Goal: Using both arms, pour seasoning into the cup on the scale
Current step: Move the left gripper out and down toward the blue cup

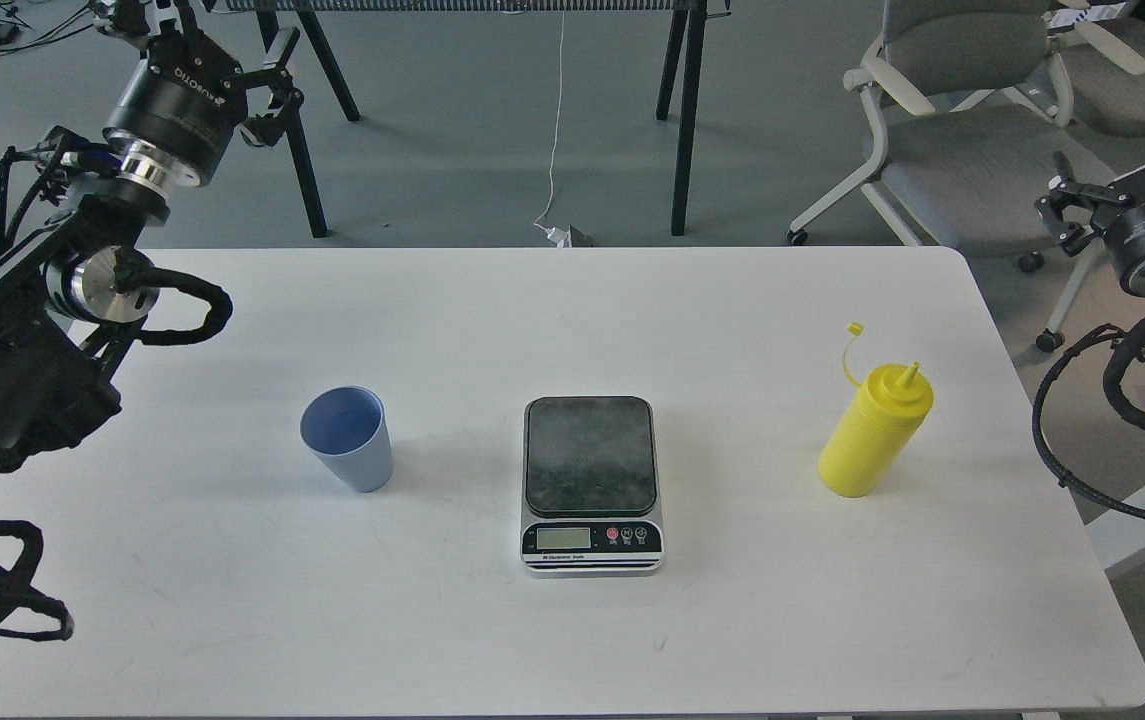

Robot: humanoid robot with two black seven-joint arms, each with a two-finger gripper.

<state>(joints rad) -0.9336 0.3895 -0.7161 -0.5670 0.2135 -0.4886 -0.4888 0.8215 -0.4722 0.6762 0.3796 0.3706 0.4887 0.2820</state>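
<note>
The light-blue cup (347, 440) stands upright on the white table (232, 600), left of the middle and off the scale. In the table's middle lies the scale (589, 485), its dark weighing plate bare. At the right stands the yellow seasoning bottle (875, 430), its tethered cap hanging off the nozzle. My left gripper (202, 40) is raised beyond the table's far left corner, open and empty, far from the cup. My right gripper (1122, 160) hovers off the table's right edge, open and empty, well away from the bottle.
Grey office chairs (972, 150) stand behind the table's far right corner, close to my right arm. Black legs of another table (687, 120) and a white cable (557, 130) are on the floor behind.
</note>
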